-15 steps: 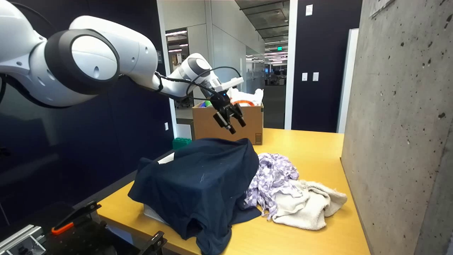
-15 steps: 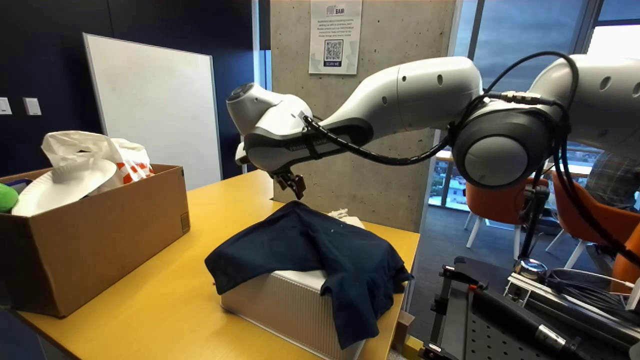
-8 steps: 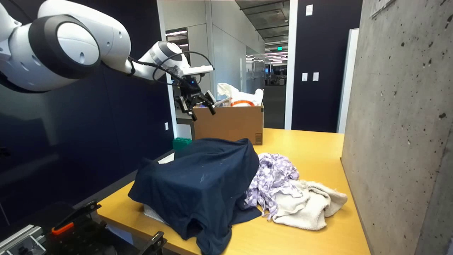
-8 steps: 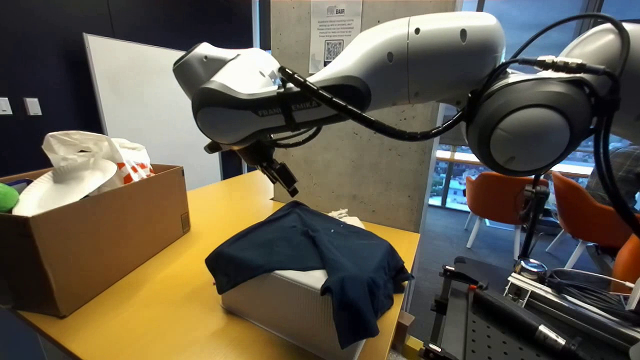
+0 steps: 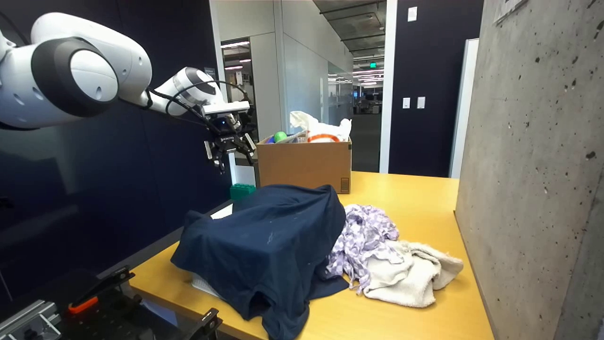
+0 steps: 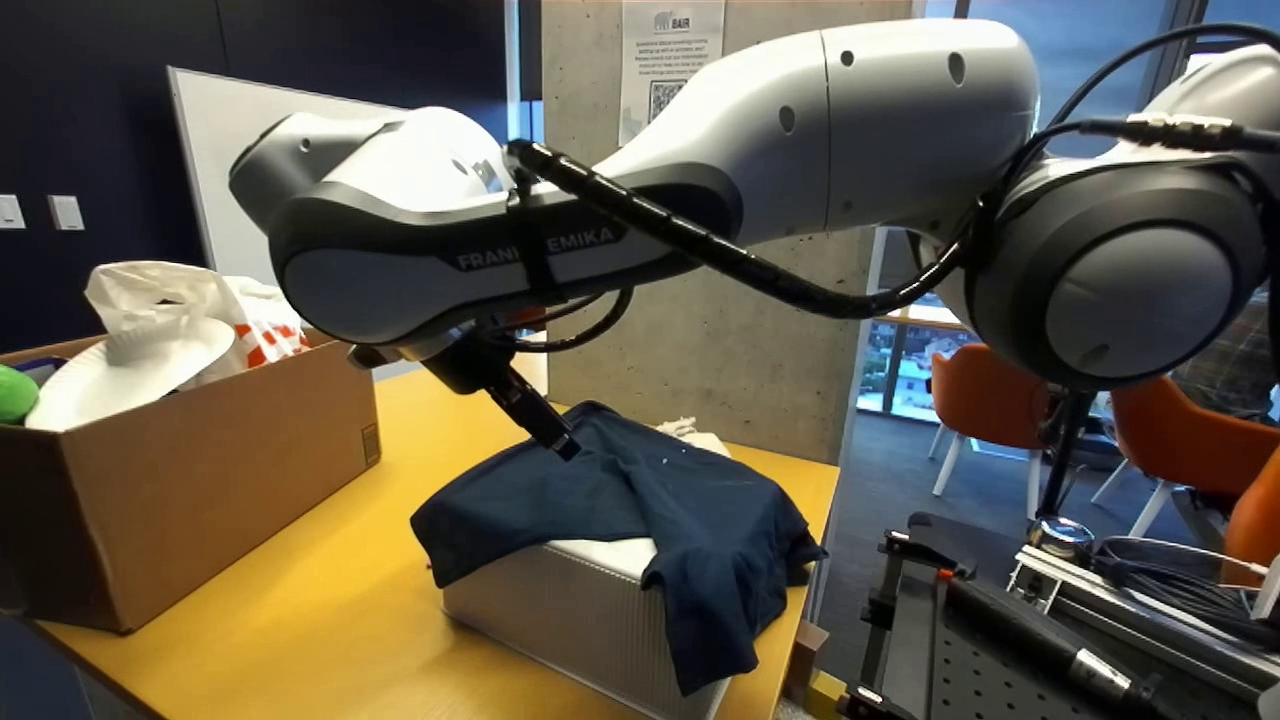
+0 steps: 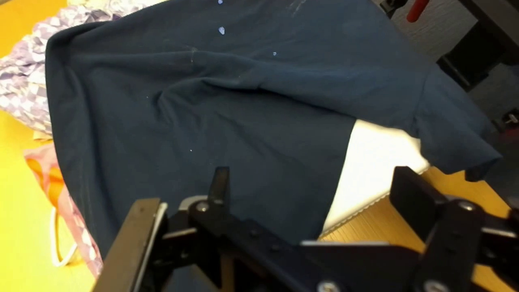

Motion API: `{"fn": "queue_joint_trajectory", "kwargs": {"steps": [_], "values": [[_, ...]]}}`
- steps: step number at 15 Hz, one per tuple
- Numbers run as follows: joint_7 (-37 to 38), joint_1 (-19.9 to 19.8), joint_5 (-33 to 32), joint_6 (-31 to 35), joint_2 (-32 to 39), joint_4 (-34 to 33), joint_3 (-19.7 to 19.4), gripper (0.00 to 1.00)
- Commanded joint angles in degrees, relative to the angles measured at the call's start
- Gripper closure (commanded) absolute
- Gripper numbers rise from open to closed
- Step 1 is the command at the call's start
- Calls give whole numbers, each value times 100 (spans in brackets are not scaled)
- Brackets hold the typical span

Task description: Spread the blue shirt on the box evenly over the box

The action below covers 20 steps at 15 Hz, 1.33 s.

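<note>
The blue shirt [image 5: 278, 231] is dark navy and lies draped over the white box, with folds on top and a part hanging down at the front; it also shows in an exterior view [image 6: 700, 510] and the wrist view [image 7: 243, 101]. The white box [image 6: 570, 615] has one ribbed side and part of its top uncovered. A bare white corner shows in the wrist view [image 7: 373, 162] and a sliver in an exterior view [image 5: 222, 212]. My gripper [image 5: 237, 165] is open and empty above the box's uncovered side, apart from the shirt. Its spread fingers show in the wrist view [image 7: 312, 178].
A purple-white patterned cloth [image 5: 363, 231] and a beige cloth [image 5: 415, 274] lie beside the box. A filled brown cardboard box [image 6: 230, 470] stands on the yellow table. A concrete wall [image 5: 528, 189] borders the table, and a black cart [image 6: 1000, 640] stands by its edge.
My gripper has moved left in both exterior views, away from the patterned cloth side toward the box's bare side, rising and then lowering. The shirt and the box have not moved.
</note>
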<state>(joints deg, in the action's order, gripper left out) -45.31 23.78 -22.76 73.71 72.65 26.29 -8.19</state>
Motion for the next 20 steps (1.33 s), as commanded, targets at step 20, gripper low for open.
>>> {"fn": "queue_joint_trajectory", "kwargs": {"steps": [20], "values": [[515, 1486, -849, -1323, -2064, 209, -153, 0]]}}
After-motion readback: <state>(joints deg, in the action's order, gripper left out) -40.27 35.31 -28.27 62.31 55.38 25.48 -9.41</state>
